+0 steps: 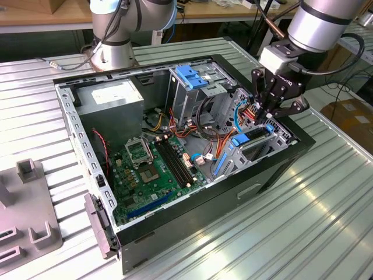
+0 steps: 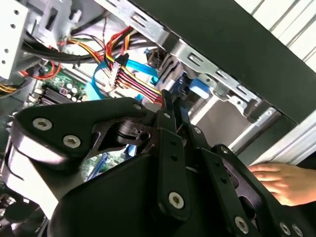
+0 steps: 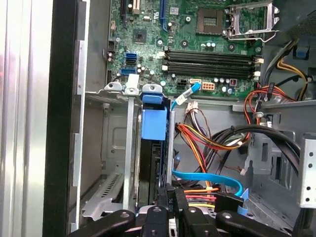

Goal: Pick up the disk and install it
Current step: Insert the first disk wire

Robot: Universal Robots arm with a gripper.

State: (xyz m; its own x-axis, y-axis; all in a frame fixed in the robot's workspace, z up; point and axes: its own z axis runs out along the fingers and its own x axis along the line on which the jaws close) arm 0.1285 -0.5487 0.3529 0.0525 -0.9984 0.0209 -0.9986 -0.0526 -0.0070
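Black-fingered gripper [image 1: 273, 109] hangs over the drive bay at the front corner of the open black desktop computer case [image 1: 245, 192], which lies on its side on the ribbed metal worktop [image 1: 326, 216]. We see the jaws drawn close together, fingertips almost touching, at the rear end of the disk [image 1: 254, 136], a grey metal hard drive framed by a bright blue plastic carrier rail; whether they actually clamp it we cannot tell.

We place the disk in the grey metal drive cage [image 3: 116, 143] beside the case wall, standing on edge between the cage rails. In the first wrist view its blue carrier tab [image 3: 153, 121] sits at the far end of the bay, with the dark drive body running back toward the fingers [image 3: 168, 197].

Red, yellow and orange wire bundle [image 3: 207, 140] and a flat blue data cable [image 3: 207, 176] lie just beside the bay. Green motherboard [image 1: 157, 169] covers part of the case floor.

In the second wrist view we note a person's hand [image 2: 284, 181] resting near the outside of the case.
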